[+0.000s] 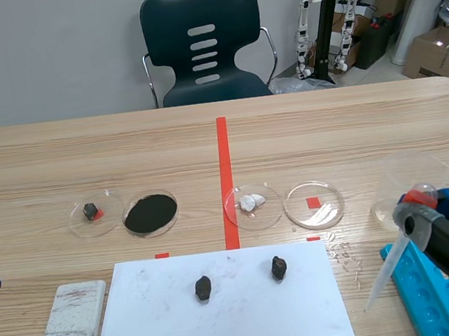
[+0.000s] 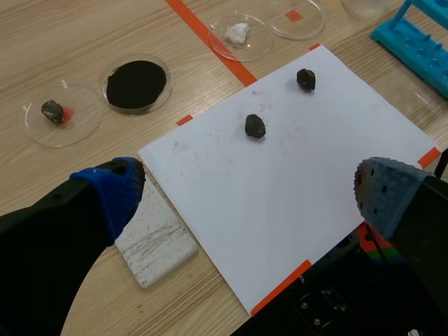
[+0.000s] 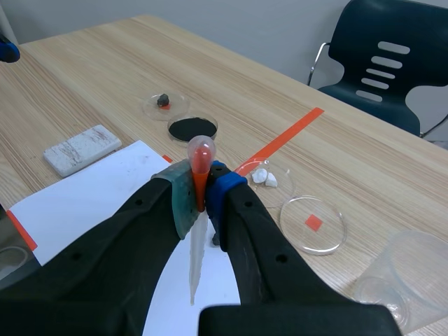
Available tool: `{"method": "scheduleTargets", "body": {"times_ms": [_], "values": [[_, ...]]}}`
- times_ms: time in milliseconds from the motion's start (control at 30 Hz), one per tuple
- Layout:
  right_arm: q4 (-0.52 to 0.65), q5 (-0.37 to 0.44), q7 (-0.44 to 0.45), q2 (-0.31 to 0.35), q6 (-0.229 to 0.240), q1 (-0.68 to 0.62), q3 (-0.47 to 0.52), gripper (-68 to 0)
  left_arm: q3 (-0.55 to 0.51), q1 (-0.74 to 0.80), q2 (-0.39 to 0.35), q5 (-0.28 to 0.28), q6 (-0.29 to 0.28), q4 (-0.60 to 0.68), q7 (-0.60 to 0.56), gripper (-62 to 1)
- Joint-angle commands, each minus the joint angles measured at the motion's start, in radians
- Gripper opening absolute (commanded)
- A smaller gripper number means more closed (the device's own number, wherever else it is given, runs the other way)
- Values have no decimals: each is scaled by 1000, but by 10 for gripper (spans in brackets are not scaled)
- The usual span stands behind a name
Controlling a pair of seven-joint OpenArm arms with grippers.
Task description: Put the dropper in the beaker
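Lower right of the scene view: the dropper (image 1: 388,267) is gripped below its bulb by the right gripper (image 1: 415,213), jaws closed on it and tip slanted down, ready for the beaker (image 1: 406,178) just behind. The left gripper (image 2: 245,189) is parked, jaws spread wide, empty.

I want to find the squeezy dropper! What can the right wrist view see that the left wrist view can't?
Only the right wrist view shows the dropper, pinched in the right end effector, and the dark chair. Only the left wrist view shows the blue rack. Both show the white paper, the dish of black powder, the white block and the orange-red tape line.
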Motion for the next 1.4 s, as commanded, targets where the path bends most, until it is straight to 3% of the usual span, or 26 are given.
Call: {"method": "scheduleTargets", "body": {"times_ms": [0,667,767,1033,1200,1367], "values": [[23,15,16,-3,8,3,6,-664,-1,-3,7,-10,-2,8,-17,14],[23,19,17,-3,8,3,8,-664,-1,-3,7,-10,-2,8,-17,14],[23,21,52,-3,4,9,22,-664,-1,-3,7,-10,-2,8,-17,14],[22,50,40,-3,-129,68,57,-664,-1,-3,7,-10,-2,8,-17,14],[21,113,-13,-3,-216,128,76,-664,-1,-3,7,-10,-2,8,-16,14],[20,185,-84,3,-342,187,78,-664,-1,-3,7,-10,-2,8,-17,14]]}}
